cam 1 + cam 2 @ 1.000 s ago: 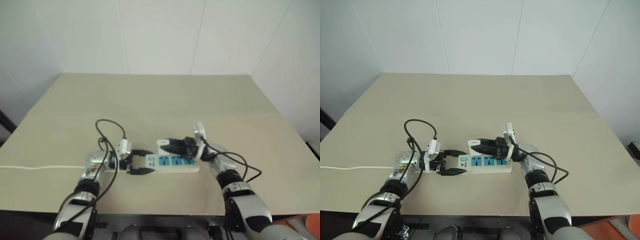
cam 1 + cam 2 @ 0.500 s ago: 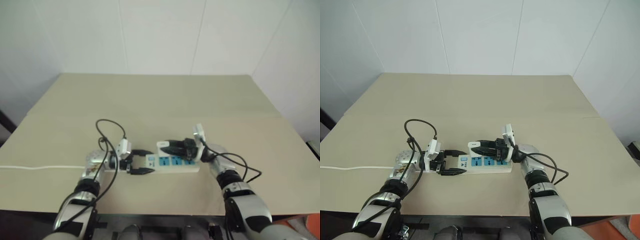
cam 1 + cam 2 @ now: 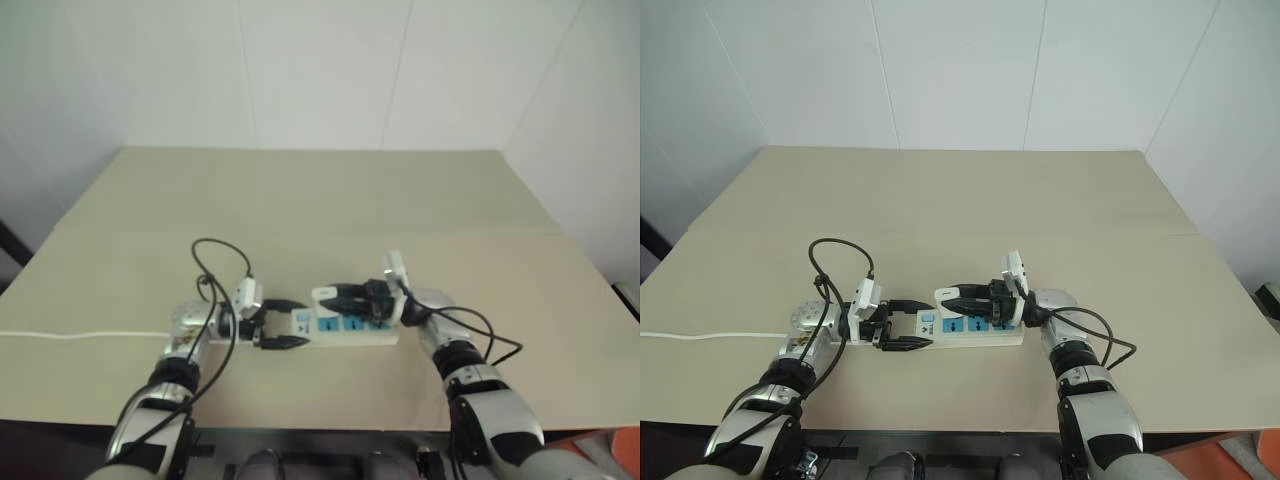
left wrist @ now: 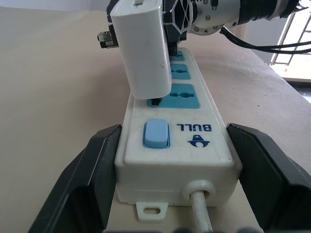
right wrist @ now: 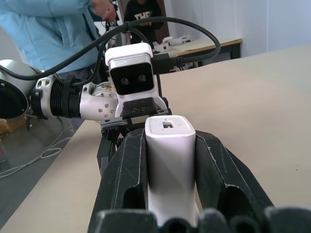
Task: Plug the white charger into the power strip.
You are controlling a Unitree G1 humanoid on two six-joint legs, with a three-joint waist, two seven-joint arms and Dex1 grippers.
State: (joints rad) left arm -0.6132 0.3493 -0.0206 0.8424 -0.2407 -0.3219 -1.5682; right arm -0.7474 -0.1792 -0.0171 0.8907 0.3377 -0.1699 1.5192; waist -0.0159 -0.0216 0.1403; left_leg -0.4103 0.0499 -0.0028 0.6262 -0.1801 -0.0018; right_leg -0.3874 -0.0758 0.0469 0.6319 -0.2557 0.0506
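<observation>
The power strip [image 3: 985, 330] lies crosswise on the tan table, its blue outlets facing up. My left gripper [image 4: 175, 130] is shut on the strip's switch end [image 4: 177, 145], one black finger on each long side. My right gripper [image 5: 170, 138] is shut on the white charger [image 5: 170, 160] and reaches in from the right over the strip. The charger [image 4: 143, 48] stands slightly tilted on the first blue outlet [image 4: 182, 95] beside the switch. A dark prong shows at its lower edge; I cannot tell how deep it sits.
The strip's thin white cord [image 3: 710, 335] runs left across the table to its edge. Black cables loop above my left wrist [image 3: 835, 265]. A person in a light blue jacket [image 5: 58, 24] stands beyond the table. Open tabletop lies behind the strip.
My right gripper has dipped slightly, bringing the charger a little lower onto the strip. My left gripper and the strip have kept still.
</observation>
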